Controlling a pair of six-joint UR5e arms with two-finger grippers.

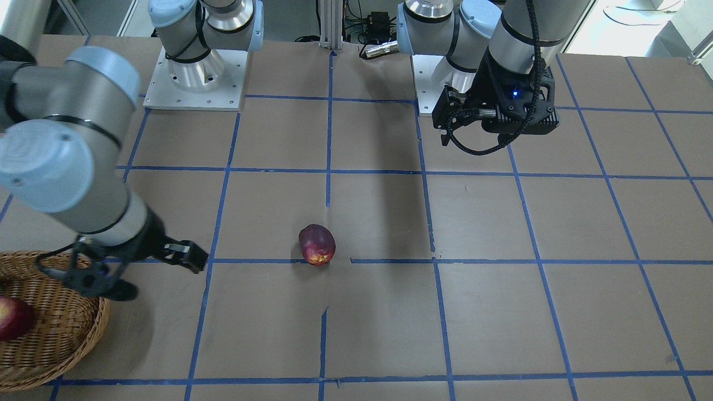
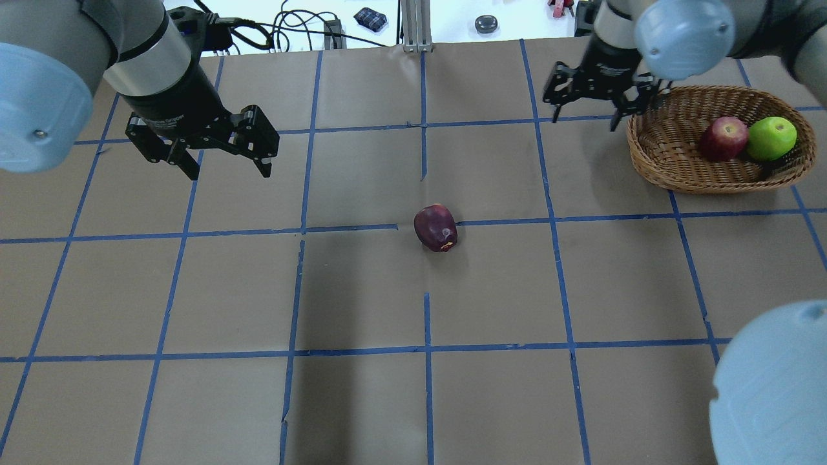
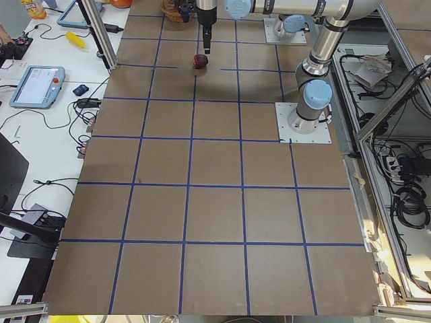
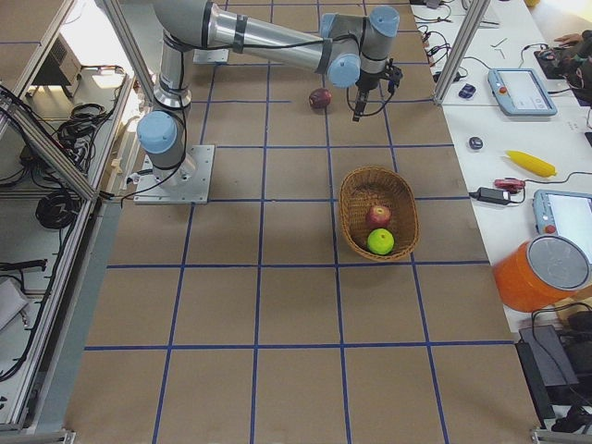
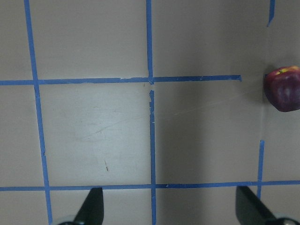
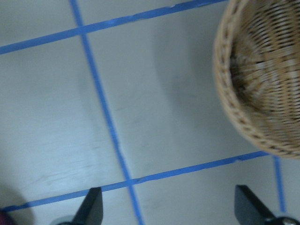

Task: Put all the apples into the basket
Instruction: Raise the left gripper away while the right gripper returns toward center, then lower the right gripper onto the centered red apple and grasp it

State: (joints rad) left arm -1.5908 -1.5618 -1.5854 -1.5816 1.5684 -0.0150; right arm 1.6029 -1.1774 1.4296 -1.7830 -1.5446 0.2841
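A dark maroon apple (image 2: 436, 227) with a yellow patch lies on the table's middle; it also shows in the front view (image 1: 317, 244) and at the right edge of the left wrist view (image 5: 282, 88). The wicker basket (image 2: 672, 169) stands at the far right and holds a red apple (image 2: 722, 137) and a lime green apple (image 2: 771, 137). My right gripper (image 2: 585, 106) is open and empty, hovering just left of the basket's rim (image 6: 225, 70). My left gripper (image 2: 226, 152) is open and empty, above the table well left of the maroon apple.
The table is brown paper with a blue tape grid (image 2: 423, 352). The arm base plates (image 1: 195, 78) sit at the robot's edge. Cables and small items lie beyond the far edge (image 2: 371, 19).
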